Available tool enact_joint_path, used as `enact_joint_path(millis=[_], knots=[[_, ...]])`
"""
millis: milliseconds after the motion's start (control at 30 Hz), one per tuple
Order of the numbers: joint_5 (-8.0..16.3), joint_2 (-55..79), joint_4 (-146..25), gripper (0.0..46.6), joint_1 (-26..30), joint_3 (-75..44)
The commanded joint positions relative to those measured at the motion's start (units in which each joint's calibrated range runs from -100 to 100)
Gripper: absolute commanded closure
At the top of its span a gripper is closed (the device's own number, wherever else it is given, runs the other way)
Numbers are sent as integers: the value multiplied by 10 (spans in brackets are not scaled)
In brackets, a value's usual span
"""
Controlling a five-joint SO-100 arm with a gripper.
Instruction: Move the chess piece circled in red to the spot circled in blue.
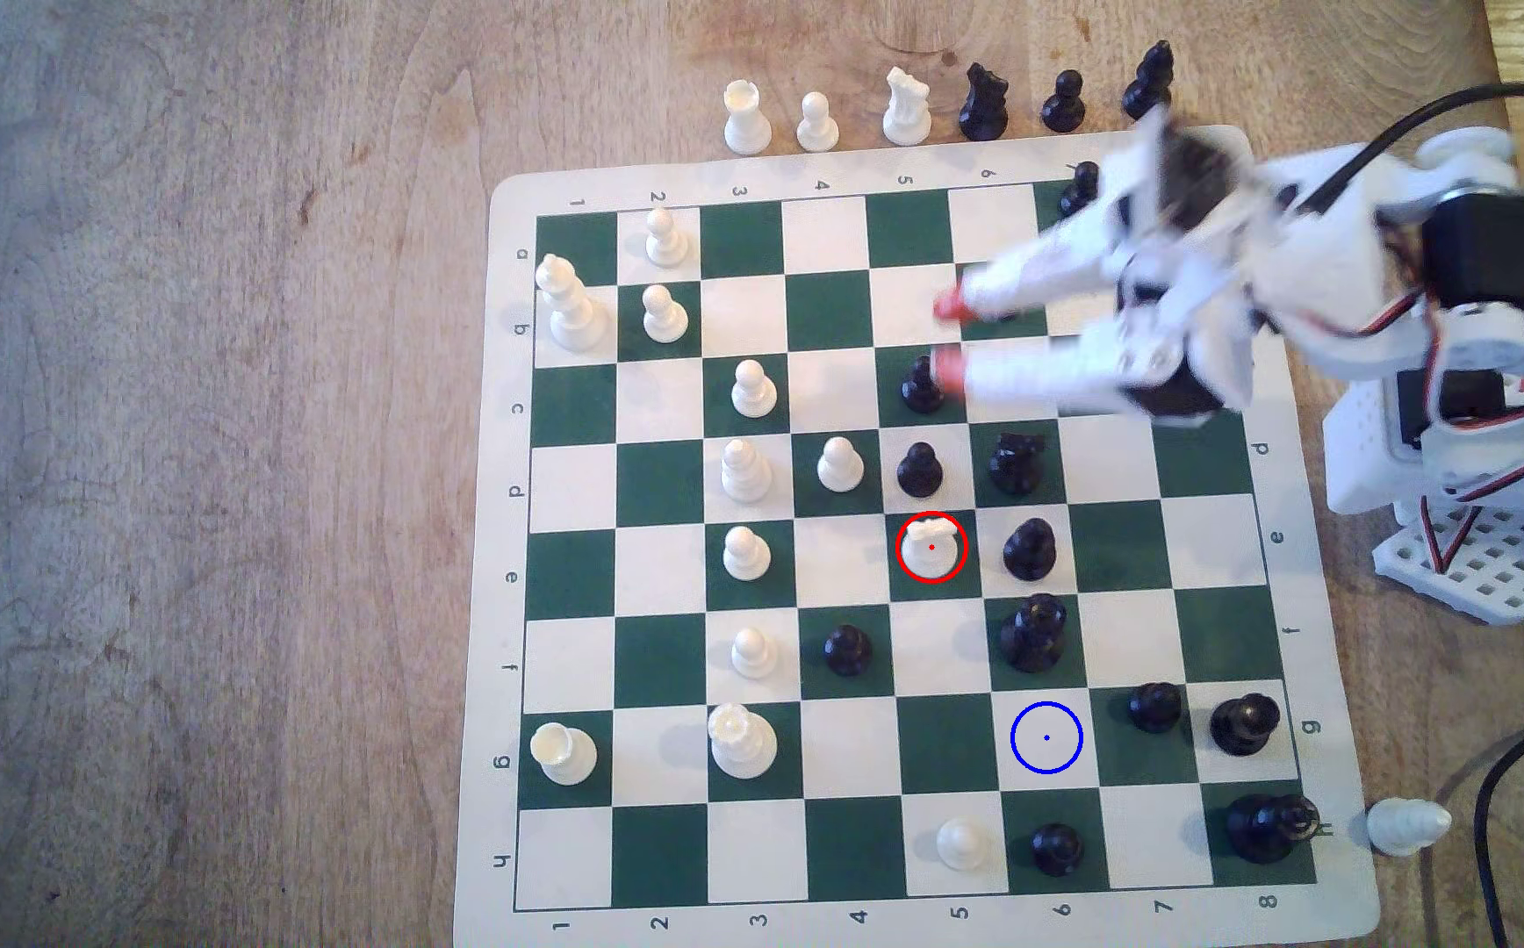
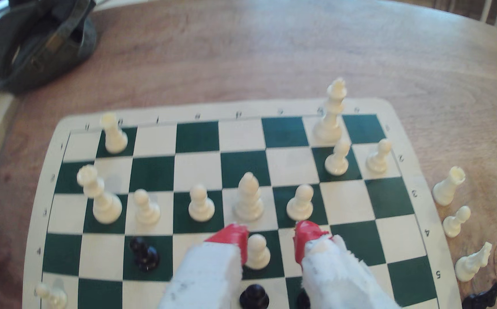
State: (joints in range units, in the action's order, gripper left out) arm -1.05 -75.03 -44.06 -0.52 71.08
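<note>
One white knight ringed in red, gripper open above the board

One small white knight (image 1: 931, 545) is what I am after, and I see it on a green square in row e, column 5 of the chess mat (image 1: 1342, 820), with a thin red ring drawn round it and a red dot at its centre. From above it reads as a round cream base with a jagged, uneven top, a little broader than the ball-topped white pawns. A black pawn (image 1: 920, 468) stands on the square next to it toward the exterior view's top, and a black piece (image 1: 1029, 548) sits on the neighbouring square on the exterior view's right.

The spot (image 1: 1047, 737) is a cream square in row g, column 6, marked with a blue ring and dot, and I see it bare. It lies well apart from the knight, toward the exterior view's lower right.

My gripper (image 1: 951, 335) is blurred, hanging over rows b and c with its red-tipped fingers (image 1: 950, 306) spread apart and nothing between them. In the wrist view the gripper (image 2: 266, 237) frames a white pawn (image 2: 257, 251) on the mat below.
</note>
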Motion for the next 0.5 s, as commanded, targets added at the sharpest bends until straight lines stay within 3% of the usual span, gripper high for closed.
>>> enact_joint_path(millis=[0,467], knots=[[-26,35,-38,343,20,-63],[-22,192,-84,344,70,-129]])
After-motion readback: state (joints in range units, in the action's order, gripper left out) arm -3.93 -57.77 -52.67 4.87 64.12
